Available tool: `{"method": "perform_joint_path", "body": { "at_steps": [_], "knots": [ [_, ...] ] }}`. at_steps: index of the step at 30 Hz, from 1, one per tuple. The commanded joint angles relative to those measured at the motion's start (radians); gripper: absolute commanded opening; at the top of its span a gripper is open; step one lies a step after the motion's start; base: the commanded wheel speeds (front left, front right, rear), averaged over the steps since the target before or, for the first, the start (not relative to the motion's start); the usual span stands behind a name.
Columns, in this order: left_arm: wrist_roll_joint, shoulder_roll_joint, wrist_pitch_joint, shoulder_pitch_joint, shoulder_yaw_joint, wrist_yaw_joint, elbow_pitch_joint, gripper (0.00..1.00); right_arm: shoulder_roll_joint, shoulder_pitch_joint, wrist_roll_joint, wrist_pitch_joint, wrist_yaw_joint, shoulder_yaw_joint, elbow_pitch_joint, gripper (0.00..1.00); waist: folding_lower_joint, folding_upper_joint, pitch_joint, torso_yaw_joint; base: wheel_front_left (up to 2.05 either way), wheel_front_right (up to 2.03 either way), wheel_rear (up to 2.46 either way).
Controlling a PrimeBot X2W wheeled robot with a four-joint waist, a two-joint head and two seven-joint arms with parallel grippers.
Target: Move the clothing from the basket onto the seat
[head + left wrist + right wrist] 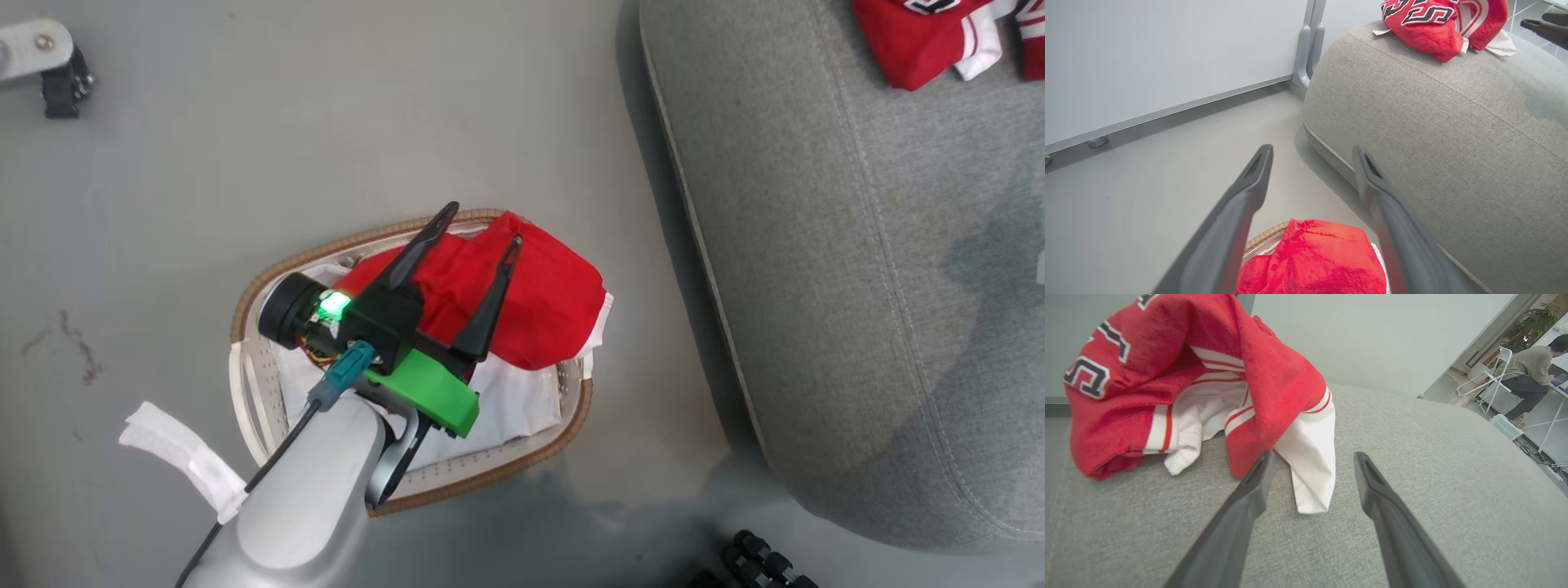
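Bare grey floor (245, 163) spreads wide to the left, and we see open room on every side of the basket (245, 298). Our left gripper (484, 224) hangs above it, fingers spread wide and holding nothing, tips pointing toward the far rim. Under them lies the plain red garment (547, 302), bunched at the end of the basket nearest the seat (857, 286). Its long axis runs left to right across the head view, and its white-trimmed end spills over the rim toward the seat. A narrow strip of floor parts the basket from the seat's rounded edge, which runs top to bottom through the picture. Farther right, the lettered jersey (1167, 375) sits heaped on the cushion, with broad bare fabric around it. One white sleeve end points down toward our right gripper (1313, 455), whose fingers stand well apart just short of the cloth, gripping nothing.
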Motion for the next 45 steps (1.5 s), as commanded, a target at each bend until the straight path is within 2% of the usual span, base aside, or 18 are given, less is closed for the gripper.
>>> {"method": "perform_joint_path", "body": {
  "at_steps": [1, 7, 14, 22, 30, 34, 41, 45],
  "knots": [
    [-0.004, 0.001, -0.001, 0.021, 0.015, -0.002, -0.007, 1.0, 0.0, 0.016, 0.01, -0.002, -0.001, 0.004, -0.014, 1.0, -0.0001, 0.0, -0.064, 0.01, 0.0, 0.0, 0.0],
    [-0.02, -0.023, -0.001, 0.066, 0.073, -0.002, -0.018, 1.0, -0.012, 0.029, 0.01, -0.002, -0.001, 0.049, -0.048, 1.0, -0.0001, 0.0, -0.17, 0.037, 0.0, 0.0, 0.0],
    [-0.038, -0.056, -0.001, 0.136, 0.164, -0.002, -0.028, 1.0, 0.004, 0.02, 0.022, -0.002, -0.001, 0.137, -0.066, 1.0, -0.0001, 0.0, -0.294, 0.096, 0.0, 0.0, 0.0],
    [-0.024, -0.076, -0.001, 0.255, 0.324, -0.002, -0.044, 1.0, 0.073, 0.064, 0.062, -0.002, -0.001, 0.282, -0.057, 1.0, -0.0001, 0.0, -0.393, 0.151, 0.0, 0.0, 0.0],
    [-0.038, -0.091, -0.001, 0.377, 0.483, -0.002, -0.07, 1.0, 0.145, 0.169, 0.11, -0.002, -0.001, 0.36, -0.095, 1.0, -0.0001, 0.0, -0.45, 0.183, 0.0, 0.0, 0.0],
    [-0.044, -0.095, -0.001, 0.418, 0.51, -0.002, -0.074, 1.0, 0.16, 0.245, 0.14, -0.002, -0.001, 0.386, -0.116, 1.0, -0.0001, 0.0, -0.473, 0.198, 0.0, 0.0, 0.0],
    [-0.063, -0.099, -0.001, 0.468, 0.489, -0.002, -0.066, 1.0, 0.16, 0.38, 0.27, -0.002, -0.001, 0.447, -0.14, 1.0, -0.0001, 0.0, -0.507, 0.208, 0.0, 0.0, 0.0],
    [-0.065, -0.099, -0.001, 0.481, 0.481, -0.002, -0.061, 1.0, 0.16, 0.429, 0.298, -0.002, -0.001, 0.472, -0.131, 1.0, -0.0001, 0.0, -0.518, 0.202, 0.0, 0.0, 0.0]
  ]
}}
